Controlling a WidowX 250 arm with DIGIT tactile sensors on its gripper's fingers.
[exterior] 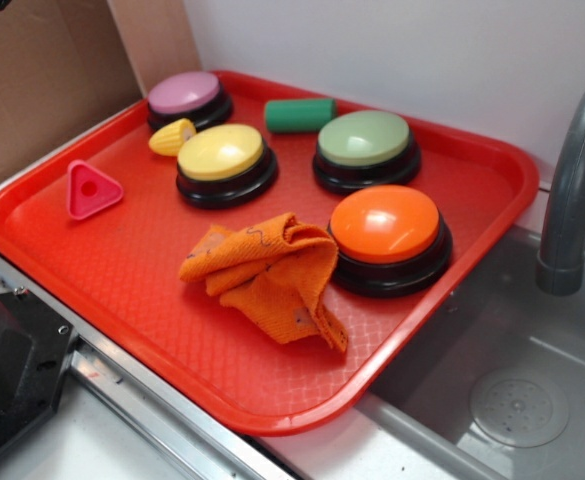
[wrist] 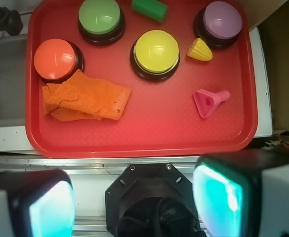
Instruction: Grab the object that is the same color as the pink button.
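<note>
pink triangle point(exterior: 93, 189) point(wrist: 209, 102), stem visible only from wrist

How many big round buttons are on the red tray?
4: pink button at the back corner, yellow button before it, green button beside, orange button touching the cloth.

No text, label, brand, number or sign can be read anywhere.
</note>
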